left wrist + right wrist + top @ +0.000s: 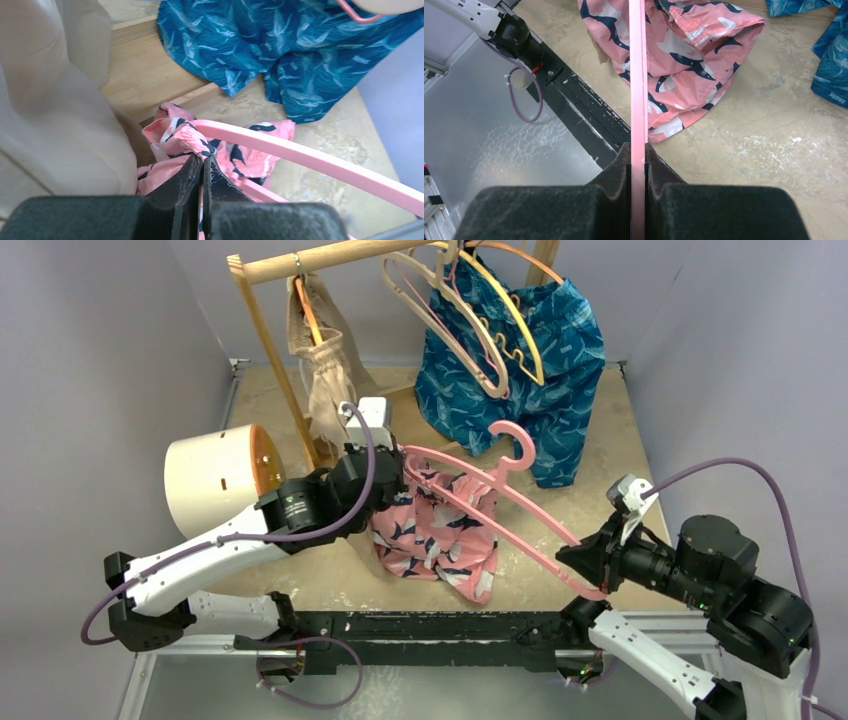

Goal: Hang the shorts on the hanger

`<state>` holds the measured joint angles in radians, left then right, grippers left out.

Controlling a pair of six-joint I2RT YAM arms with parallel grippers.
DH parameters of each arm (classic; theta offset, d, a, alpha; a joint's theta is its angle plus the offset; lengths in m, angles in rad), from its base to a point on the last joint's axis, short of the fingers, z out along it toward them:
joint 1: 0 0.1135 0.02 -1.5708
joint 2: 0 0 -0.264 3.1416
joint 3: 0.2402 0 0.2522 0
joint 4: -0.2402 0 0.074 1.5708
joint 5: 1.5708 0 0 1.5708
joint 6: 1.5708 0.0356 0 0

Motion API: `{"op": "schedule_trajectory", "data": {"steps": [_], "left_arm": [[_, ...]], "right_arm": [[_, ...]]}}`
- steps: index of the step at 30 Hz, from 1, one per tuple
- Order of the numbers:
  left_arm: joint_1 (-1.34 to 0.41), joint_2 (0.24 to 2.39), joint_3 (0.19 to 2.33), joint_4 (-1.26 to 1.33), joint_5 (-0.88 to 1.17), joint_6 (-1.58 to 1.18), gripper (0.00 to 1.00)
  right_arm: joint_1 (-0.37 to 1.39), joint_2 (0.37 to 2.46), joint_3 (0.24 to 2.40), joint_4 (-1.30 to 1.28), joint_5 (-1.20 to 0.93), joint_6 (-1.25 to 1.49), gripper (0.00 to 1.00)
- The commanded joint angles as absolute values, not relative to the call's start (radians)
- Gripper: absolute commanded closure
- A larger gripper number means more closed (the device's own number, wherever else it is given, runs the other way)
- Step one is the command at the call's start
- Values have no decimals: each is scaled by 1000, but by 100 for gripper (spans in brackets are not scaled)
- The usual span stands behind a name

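The pink shorts (440, 530) with navy and white print hang in the middle of the table, bunched over the left end of the pink hanger (500, 490). My left gripper (385, 485) is shut on the shorts' waistband (185, 137), beside the hanger's arm (300, 152). My right gripper (580, 560) is shut on the hanger's right end (638, 100) and holds it tilted above the table. The shorts also show in the right wrist view (694, 55), under the hanger bar.
A wooden rack (270, 350) at the back carries beige shorts (320, 370), blue patterned shorts (530, 370) and beige and orange hangers (470, 320). A white cylinder (215, 480) lies at the left. A black rail (430, 630) runs along the near edge.
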<state>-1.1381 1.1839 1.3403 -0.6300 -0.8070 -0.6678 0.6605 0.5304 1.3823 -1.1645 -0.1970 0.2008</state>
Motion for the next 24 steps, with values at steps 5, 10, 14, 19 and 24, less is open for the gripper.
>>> {"op": "schedule_trajectory", "data": {"steps": [5, 10, 14, 19, 24], "left_arm": [[-1134, 1142, 1357, -570, -876, -587, 100], [-1134, 1199, 1423, -697, -958, -623, 100], [-1133, 1219, 1458, -739, -958, -654, 100], [-1133, 1220, 1483, -754, -963, -682, 100], [-1133, 1233, 1496, -777, -957, -692, 100]], "right_arm": [[663, 566, 1437, -1093, -260, 145, 100], [664, 549, 1494, -1141, -228, 152, 100], [665, 534, 1464, -1140, -250, 166, 100], [664, 531, 1420, -1135, -278, 155, 100], [664, 520, 1418, -1136, -313, 127, 100]]}}
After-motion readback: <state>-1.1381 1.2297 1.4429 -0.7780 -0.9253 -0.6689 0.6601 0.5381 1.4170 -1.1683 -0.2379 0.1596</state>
